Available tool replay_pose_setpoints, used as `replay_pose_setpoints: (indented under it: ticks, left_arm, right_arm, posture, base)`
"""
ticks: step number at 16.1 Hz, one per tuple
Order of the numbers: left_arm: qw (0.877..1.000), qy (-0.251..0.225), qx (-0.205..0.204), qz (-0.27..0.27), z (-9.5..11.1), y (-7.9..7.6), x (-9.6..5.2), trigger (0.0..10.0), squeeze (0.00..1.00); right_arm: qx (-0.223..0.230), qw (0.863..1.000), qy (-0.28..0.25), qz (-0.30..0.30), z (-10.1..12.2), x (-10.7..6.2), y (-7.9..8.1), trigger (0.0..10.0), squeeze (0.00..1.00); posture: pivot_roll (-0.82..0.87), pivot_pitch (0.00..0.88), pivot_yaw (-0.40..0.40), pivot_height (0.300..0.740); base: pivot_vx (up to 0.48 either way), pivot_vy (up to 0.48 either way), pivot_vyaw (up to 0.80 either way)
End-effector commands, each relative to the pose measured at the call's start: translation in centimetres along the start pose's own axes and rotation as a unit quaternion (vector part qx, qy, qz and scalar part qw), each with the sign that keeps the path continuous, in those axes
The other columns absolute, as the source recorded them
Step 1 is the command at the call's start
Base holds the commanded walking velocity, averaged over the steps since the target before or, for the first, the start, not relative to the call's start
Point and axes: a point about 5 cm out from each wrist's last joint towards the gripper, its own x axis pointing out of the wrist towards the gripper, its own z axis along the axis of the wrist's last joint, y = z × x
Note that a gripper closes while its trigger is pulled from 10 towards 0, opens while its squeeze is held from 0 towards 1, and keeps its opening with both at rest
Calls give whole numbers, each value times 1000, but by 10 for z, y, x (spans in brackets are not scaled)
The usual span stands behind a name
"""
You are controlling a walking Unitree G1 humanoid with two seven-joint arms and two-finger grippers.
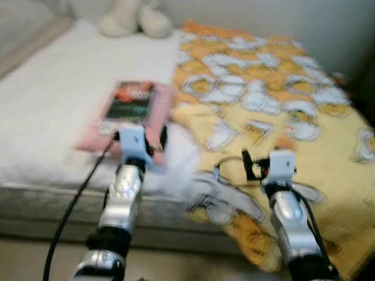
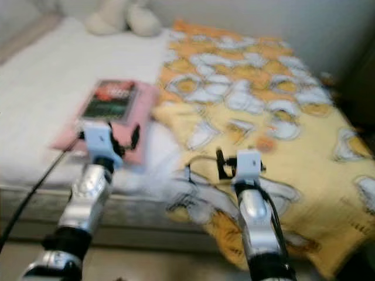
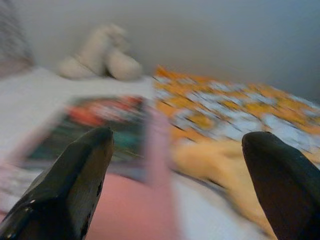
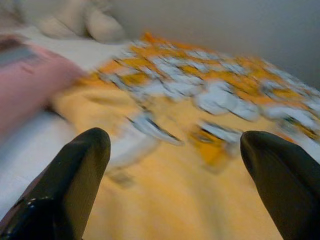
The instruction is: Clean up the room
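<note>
Our left gripper (image 3: pixel 175 165) hovers with its fingers spread wide and empty just short of the book (image 1: pixel 130 103), which lies on a pink pillow (image 1: pixel 153 126) on the white mattress (image 1: pixel 53 99), and our right gripper (image 4: pixel 172 170), equally wide and empty, hangs over the near part of the yellow blanket (image 1: pixel 281 111). We judge the tidying barely begun. The blanket lies rumpled on the right, a plush toy (image 1: pixel 135 20) sits at the far end, and nothing is picked up yet.

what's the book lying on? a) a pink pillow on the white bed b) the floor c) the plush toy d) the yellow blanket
a: the book rests on a pink pillow lying on the white bed, beside the yellow blanket and well in front of the plush toy.
</note>
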Motion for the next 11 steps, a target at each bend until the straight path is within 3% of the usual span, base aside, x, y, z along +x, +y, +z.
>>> replay_pose_setpoints:
  ticks: [1, 4, 6, 8, 11]
  left_arm:
    - [1000, -6, 4, 9, 3, 5, 1, 10000, 0]
    - [1000, -5, 22, -1, 5, 1, 4, 10000, 0]
    - [999, -7, 31, -9, 11, 1, 10, 10000, 0]
    - [999, -15, 45, -20, 21, -3, 19, 10000, 0]
    - [998, -12, 54, -35, 28, -12, 30, 10000, 0]
  right_arm:
    - [5, 1000, -17, 19, 7, 4, 10, 10000, 0]
    - [7, 1000, -10, 21, 4, 3, 11, 10000, 0]
    - [7, 1000, -8, 19, 3, 2, 11, 10000, 0]
    - [5, 1000, -9, 12, 4, 1, 9, 10000, 0]
    - [6, 1000, -10, -7, 5, 1, 4, 10000, 0]
  posture:
    - [11, 0, -32, 740]
    - [12, 0, -34, 740]
    - [10, 0, -33, 740]
    - [9, 0, -31, 740]
    - [-1, 0, -23, 740]
  base:
    - [0, 476, 0]
    - [0, 461, 0]
    - [283, 384, 0]
    - [444, 0, 0]
    - [469, 0, -794]
